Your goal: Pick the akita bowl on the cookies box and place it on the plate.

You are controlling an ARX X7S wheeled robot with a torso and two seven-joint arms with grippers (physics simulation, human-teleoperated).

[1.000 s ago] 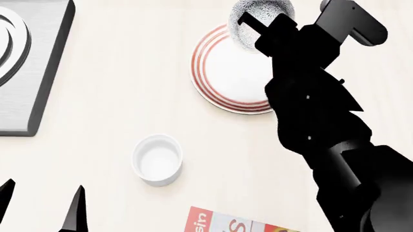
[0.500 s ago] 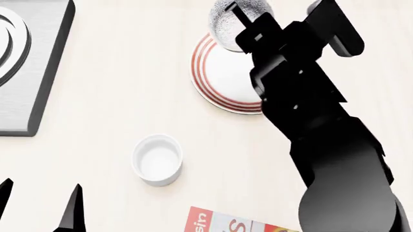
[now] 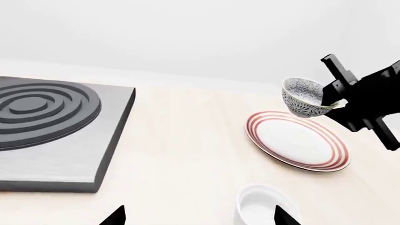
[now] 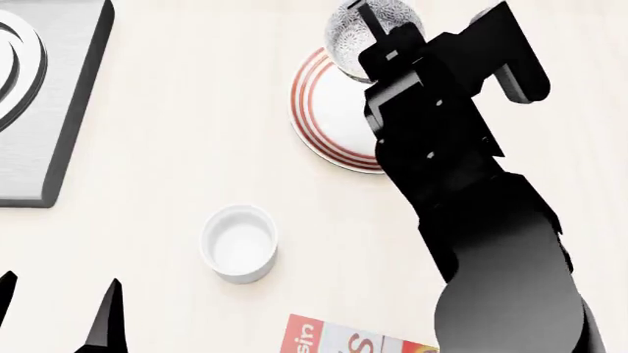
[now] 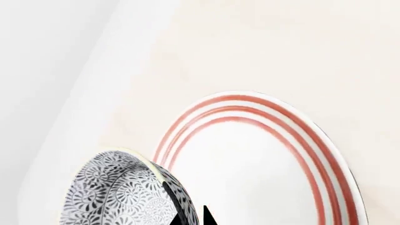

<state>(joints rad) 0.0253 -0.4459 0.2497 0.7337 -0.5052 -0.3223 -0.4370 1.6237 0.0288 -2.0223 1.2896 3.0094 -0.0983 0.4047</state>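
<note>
— While it hangs in the air, where exactly is the deep grey-and-white speckled akita bowl [image 3: 304, 97]?

— Above the far edge of the round white plate with thin red rings [image 3: 296, 140], clear of it, tilted a little. The right gripper [image 3: 337, 96] has it by the rim, one black finger inside and one outside.

— And from above?

— Much the same: the bowl [image 4: 378, 26] shows past the black right arm, overlapping the plate's [image 4: 329, 110] far rim. The arm hides a good part of the plate.

— What about the red-and-white cookies box [image 4: 343, 340]?

— Only a corner shows at the near edge, well apart from the plate, with nothing on the part I can see.

— Anything else on the pale wooden table [image 4: 196, 110]?

— A small plain white cup [image 4: 238, 243] stands between box and plate, and a grey stove slab with a ringed burner [image 3: 50, 126] lies off to the left.

— The left gripper [image 4: 59, 312]?

— Low near the cup, its two dark fingertips spread apart, holding nothing.
</note>
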